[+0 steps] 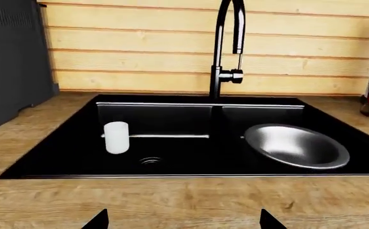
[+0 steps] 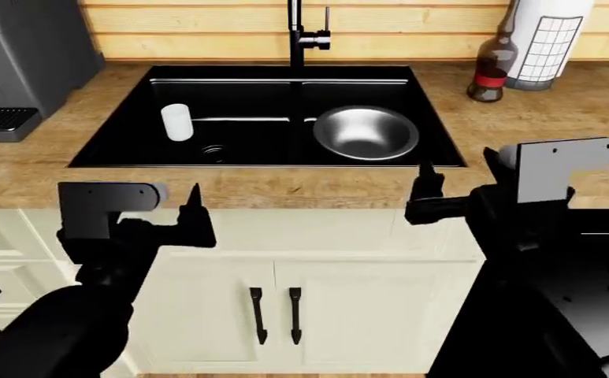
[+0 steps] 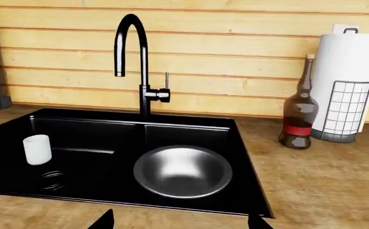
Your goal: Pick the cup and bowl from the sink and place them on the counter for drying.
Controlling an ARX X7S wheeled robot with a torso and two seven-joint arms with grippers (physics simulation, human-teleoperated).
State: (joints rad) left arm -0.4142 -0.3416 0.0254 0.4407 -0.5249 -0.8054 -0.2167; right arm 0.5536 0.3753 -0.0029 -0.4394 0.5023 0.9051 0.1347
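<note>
In the left wrist view, the cup (image 1: 116, 137) is standing upright in one basin of the sink (image 1: 57, 162), close to the round drain (image 1: 150, 161), and the bowl (image 1: 297, 146) is lying in the other basin, tilted a little against the sink wall. Only two dark fingertips (image 1: 97, 220) of the left gripper are showing at the picture's edge, well apart from each other, over the counter (image 1: 184, 200). In the head view, both arms are held in front of the counter, with the grippers above the height of its front edge. The left gripper (image 2: 191, 214) and the right gripper (image 2: 426, 193) are each seen from the side, so here I cannot tell how the fingers are standing. In the right wrist view, the bowl is sitting in the right basin, and the cup is in the left basin. A bottle (image 3: 300, 114) and a paper towel holder (image 3: 346, 86) are standing on the counter beside the sink. The right gripper's fingertips (image 3: 258, 222) are spread apart, holding nothing.
</note>
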